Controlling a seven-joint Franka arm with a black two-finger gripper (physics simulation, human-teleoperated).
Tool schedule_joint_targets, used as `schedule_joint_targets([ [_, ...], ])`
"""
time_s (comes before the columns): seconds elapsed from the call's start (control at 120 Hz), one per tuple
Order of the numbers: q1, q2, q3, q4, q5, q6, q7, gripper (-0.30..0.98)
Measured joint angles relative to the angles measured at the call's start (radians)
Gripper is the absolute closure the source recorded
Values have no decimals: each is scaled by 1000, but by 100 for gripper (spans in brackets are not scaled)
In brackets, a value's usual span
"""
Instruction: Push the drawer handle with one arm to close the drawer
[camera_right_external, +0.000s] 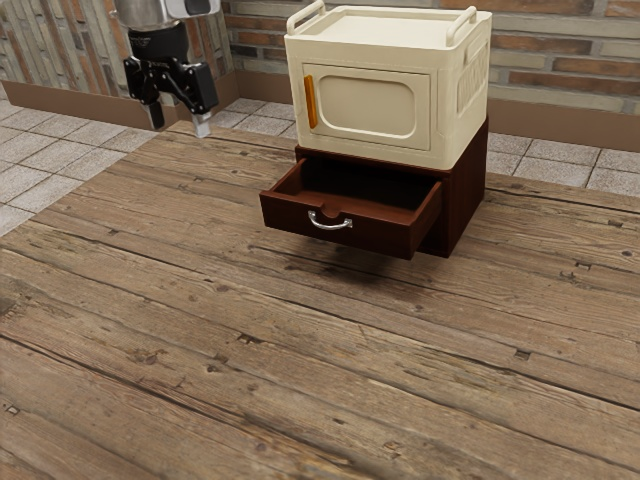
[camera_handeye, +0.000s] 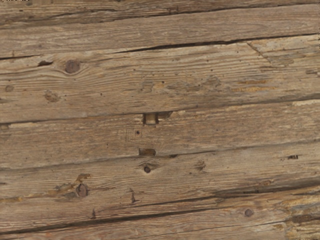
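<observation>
The arm (camera_right_external: 165, 12) is cut off at the exterior view's top edge, so I get only its pale end and the black hand (camera_right_external: 180, 126) hanging from it. The back of the drawer's (camera_right_external: 380, 236) inside sinks into deep shade, and I can't tell whether anything lies in there. The rear sides of both cabinets are hidden from where I look.

The worktop (camera_right_external: 200, 330) is old planking, brown and weathered, running on past the exterior view's lower edge. From the wrist view I see its long cracks, dark knots and a couple of small square notches. Beyond it there's pale tiled floor (camera_right_external: 60, 155), then a brown skirting (camera_right_external: 560, 125) under a brick wall (camera_right_external: 560, 70).

A dark reddish cabinet (camera_right_external: 465, 195) stands on the planks, its drawer pulled well out, the curved silver handle (camera_right_external: 330, 224) on the front, shadow beneath. On top sits a cream cabinet (camera_right_external: 460, 130) with its door (camera_right_external: 410, 110) closed, an orange pull (camera_right_external: 311, 101) along one edge and raised rails on its top. The hand is well apart from the drawer, off toward the exterior view's left, its two fingers spread wide with a gap between them, touching neither cabinet nor handle.
</observation>
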Motion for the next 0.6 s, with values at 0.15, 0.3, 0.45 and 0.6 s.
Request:
schedule_joint_targets([
  [0.15, 0, -1, 0, 0, -2, -1, 11, 0],
  [0.3, 10, -1, 1, -2, -12, -6, -1, 0],
  [0.45, 8, -1, -1, 3, -13, -10, -11, 0],
  [0.6, -14, -96, -20, 143, -53, -52, -23, 0],
])
